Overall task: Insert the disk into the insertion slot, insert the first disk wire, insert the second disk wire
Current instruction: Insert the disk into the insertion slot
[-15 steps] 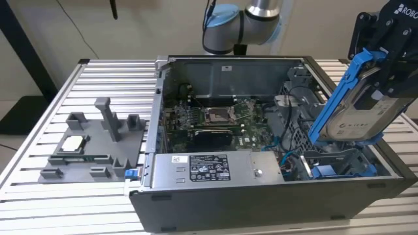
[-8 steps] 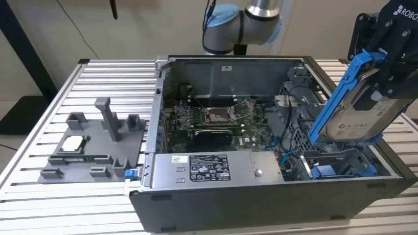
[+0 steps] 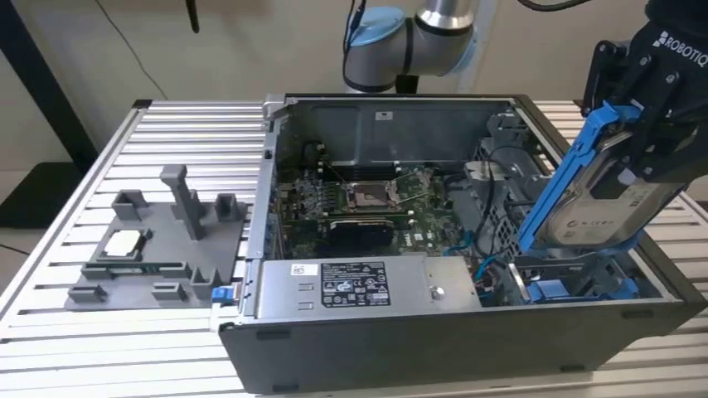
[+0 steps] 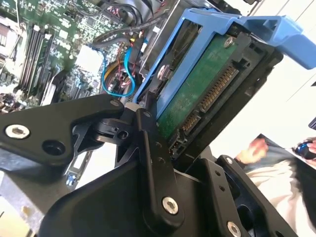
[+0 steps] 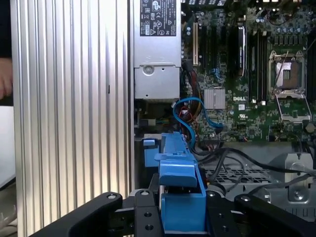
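Over the end of the open computer case (image 3: pixel 465 332) at the exterior view's right, the pincer (image 3: pixel 632 162) is clamped on the disk (image 3: pixel 614 207), its black fingers (image 5: pixel 145 215) pressing the bright blue carrier from both sides. The disk hangs in the air, tilted steeply with its white label facing outward and its lower end just above the insertion slot (image 3: pixel 586 274) in the case's near corner; it is not yet seated there. In the second wrist view the disk's green circuit board and connector row face the camera. A blue cable (image 5: pixel 190 111) loops beside the motherboard (image 3: pixel 370 199), close to the slot. The grey box (image 3: pixel 354 286) with a white sticker lies along the case's front wall. On the slatted metal worktop (image 3: pixel 166 133), towards the exterior view's left, a grey holder tray (image 3: pixel 155 249) sits just beside the case.
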`<state>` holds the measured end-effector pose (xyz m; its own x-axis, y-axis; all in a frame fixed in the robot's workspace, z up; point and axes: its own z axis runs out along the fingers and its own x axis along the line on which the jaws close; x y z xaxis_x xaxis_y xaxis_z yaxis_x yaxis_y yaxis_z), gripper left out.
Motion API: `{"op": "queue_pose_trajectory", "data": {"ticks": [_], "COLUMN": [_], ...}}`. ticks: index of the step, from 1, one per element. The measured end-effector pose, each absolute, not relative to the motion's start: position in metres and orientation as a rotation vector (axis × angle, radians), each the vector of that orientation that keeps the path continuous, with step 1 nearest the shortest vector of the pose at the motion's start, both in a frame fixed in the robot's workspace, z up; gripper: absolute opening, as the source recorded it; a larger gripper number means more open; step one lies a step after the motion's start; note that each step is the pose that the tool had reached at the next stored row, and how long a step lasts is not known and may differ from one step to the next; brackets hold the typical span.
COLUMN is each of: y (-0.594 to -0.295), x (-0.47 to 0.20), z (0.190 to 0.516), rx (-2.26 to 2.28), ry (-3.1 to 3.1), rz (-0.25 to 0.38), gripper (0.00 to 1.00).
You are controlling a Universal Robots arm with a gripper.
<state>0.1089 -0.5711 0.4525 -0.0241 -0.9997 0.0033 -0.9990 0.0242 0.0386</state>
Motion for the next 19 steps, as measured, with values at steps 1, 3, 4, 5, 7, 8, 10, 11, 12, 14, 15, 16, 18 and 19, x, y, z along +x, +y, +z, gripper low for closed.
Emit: {"op": "queue_pose_trajectory", "data": {"ticks": [1,3,4,5,7,8,10,11,12,14,15,16,18,19], "y": [-0.5711,-0.5711,-0.5711,-0.5711,-0.5712,-0.5712,-0.5711,-0.5711,-0.5711,-0.5712,-0.5712,-0.5712,-0.5712,-0.5711], "x": [0.1089,0.1089,0.1089,0.1089,0.1089,0.1089,0.1089,0.1089,0.1089,0.1089,0.1089,0.1089,0.1089,0.1089], "z": [0.4516,0.4507,0.4504,0.4501,0.4493,0.4488,0.4475,0.447,0.4467,0.4462,0.4459,0.4458,0.4454,0.4439], "rx": [2.174,2.174,2.174,2.174,2.174,2.174,2.174,2.174,2.174,2.174,2.174,2.174,2.174,2.174], "ry": [-2.227,-2.227,-2.227,-2.227,-2.227,-2.227,-2.227,-2.227,-2.227,-2.227,-2.227,-2.227,-2.227,-2.227], "rz": [-0.039,-0.039,-0.039,-0.039,-0.039,-0.039,-0.039,-0.039,-0.039,-0.039,-0.039,-0.039,-0.039,-0.039], "gripper": [0.33,0.33,0.33,0.33,0.33,0.33,0.33,0.33,0.33,0.33,0.33,0.33,0.33,0.33]}}
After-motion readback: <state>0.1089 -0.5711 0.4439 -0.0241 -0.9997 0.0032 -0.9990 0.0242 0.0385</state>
